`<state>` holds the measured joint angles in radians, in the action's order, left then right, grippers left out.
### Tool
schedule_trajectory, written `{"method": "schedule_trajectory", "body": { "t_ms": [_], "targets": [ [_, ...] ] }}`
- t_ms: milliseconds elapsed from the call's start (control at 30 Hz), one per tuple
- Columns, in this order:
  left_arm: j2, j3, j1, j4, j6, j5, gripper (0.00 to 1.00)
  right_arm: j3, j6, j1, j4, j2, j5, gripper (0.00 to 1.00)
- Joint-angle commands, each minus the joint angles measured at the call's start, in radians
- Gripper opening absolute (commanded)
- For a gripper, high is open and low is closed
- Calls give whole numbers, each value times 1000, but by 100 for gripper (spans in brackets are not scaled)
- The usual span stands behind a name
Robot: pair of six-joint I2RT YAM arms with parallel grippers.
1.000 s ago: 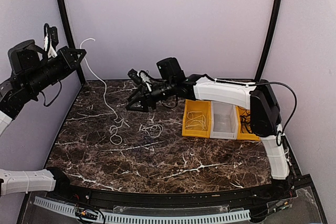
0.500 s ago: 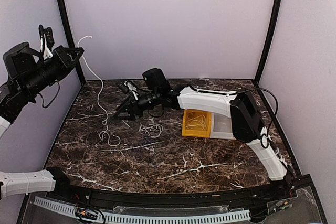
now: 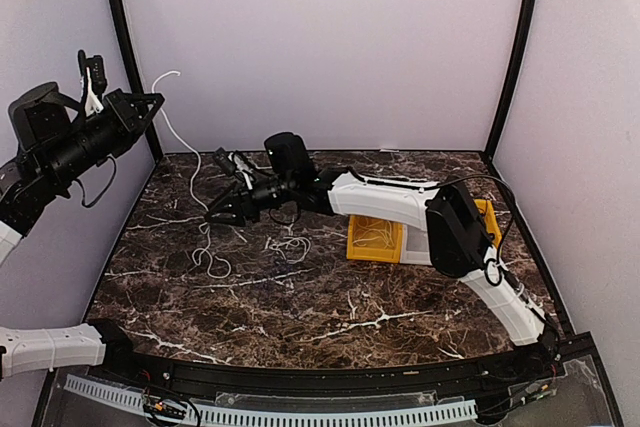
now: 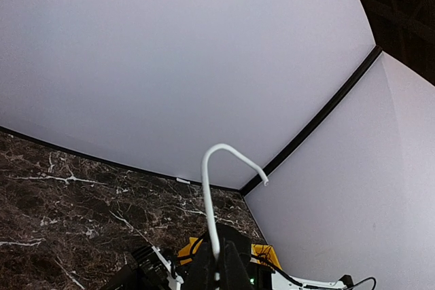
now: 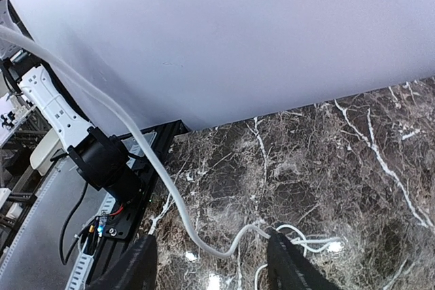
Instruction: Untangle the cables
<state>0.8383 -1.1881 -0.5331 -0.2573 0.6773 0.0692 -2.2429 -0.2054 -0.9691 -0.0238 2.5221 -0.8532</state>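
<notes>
A long white cable (image 3: 165,75) hangs from my left gripper (image 3: 153,100), which is shut on it high at the left wall. In the left wrist view the cable (image 4: 207,195) rises from the closed gripper (image 4: 219,267) and hooks over at its end. It drops to the table and ends in loose loops (image 3: 211,261). My right gripper (image 3: 215,215) reaches far left, low over the table, and is open. In the right wrist view the cable (image 5: 178,210) passes between the spread fingers (image 5: 139,263) of that gripper (image 5: 212,263). A second small white cable clump (image 3: 290,245) lies nearby.
A yellow bin (image 3: 362,247) holding pale cables sits at mid-right, partly under the right arm. Another yellow bin (image 3: 488,215) shows behind the arm's elbow. Black frame posts (image 3: 118,37) stand at the back corners. The table's left edge rail (image 5: 129,168) is close to the right gripper.
My right arm has stretched left across the table until its open fingers straddle the hanging cable. The cable's lower loops have shifted slightly left. The left gripper keeps its hold.
</notes>
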Motion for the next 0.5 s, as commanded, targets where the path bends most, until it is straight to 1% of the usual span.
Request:
{"method": "schedule_trajectory", "body": {
  "t_ms": [0,67,100,133,167,300,367,400,433,467],
  "targets": [
    [-7,-1,-4,29,8,-13,0,-44,-27,-15,-78,33,-5,43],
    [-9,-4,-4,22,6,-9,0,-39,-24,-13,-73,29,-4,25],
    [-10,-3,-4,20,6,-4,0,-31,-23,-11,-74,25,-7,14],
    [-13,-1,-4,17,5,-3,0,-18,-23,-9,-79,17,-7,5],
    [-15,2,-4,15,4,1,0,0,-24,-4,-88,7,-4,0],
    [-29,34,-4,17,1,20,0,10,-17,23,-78,-27,-11,0],
    [-43,60,-4,16,-10,34,7,0,8,44,-48,-65,-12,0],
    [-57,71,-4,11,-13,45,16,-6,29,58,-26,-88,-5,0],
    [-66,101,-4,4,-12,69,21,-9,49,73,-3,-113,-1,0],
    [-90,118,-4,0,-10,82,30,-7,68,88,15,-137,2,0]
  ]
}}
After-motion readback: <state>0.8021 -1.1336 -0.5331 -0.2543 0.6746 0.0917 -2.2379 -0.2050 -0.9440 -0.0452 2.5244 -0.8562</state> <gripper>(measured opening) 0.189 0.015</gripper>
